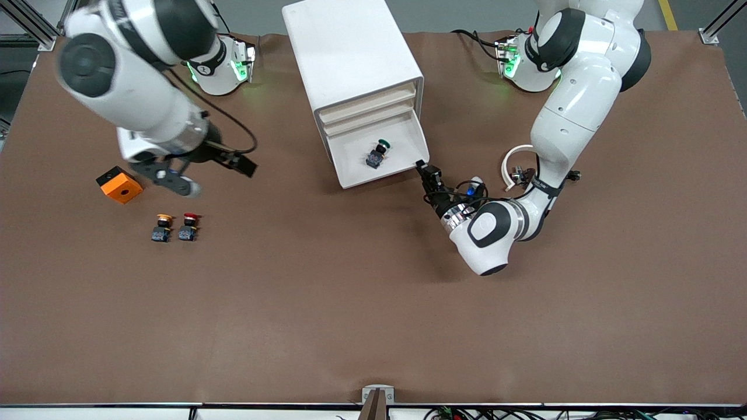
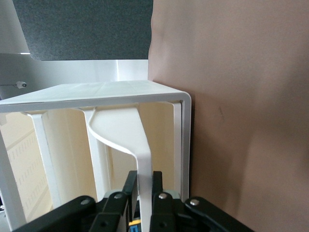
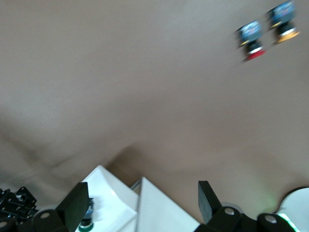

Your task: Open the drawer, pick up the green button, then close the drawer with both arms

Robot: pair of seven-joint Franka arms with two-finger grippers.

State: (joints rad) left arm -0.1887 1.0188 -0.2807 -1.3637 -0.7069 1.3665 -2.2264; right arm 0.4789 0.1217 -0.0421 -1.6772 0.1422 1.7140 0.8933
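The white cabinet [image 1: 350, 46] stands near the arms' bases, and its lowest drawer [image 1: 382, 177] is pulled out. The green-capped button [image 1: 379, 153] lies on the drawer floor and also shows in the right wrist view [image 3: 87, 220]. My left gripper [image 1: 421, 169] is at the corner of the drawer front toward the left arm's end. In the left wrist view it [image 2: 144, 186] is shut on the drawer's thin white front lip [image 2: 140, 145]. My right gripper [image 1: 220, 178] hangs open over the table toward the right arm's end, holding nothing [image 3: 142, 205].
An orange block [image 1: 119, 185] lies toward the right arm's end of the table. A yellow-capped button [image 1: 162, 227] and a red-capped button [image 1: 188, 226] sit side by side, nearer the front camera than the block. The two upper drawers are shut.
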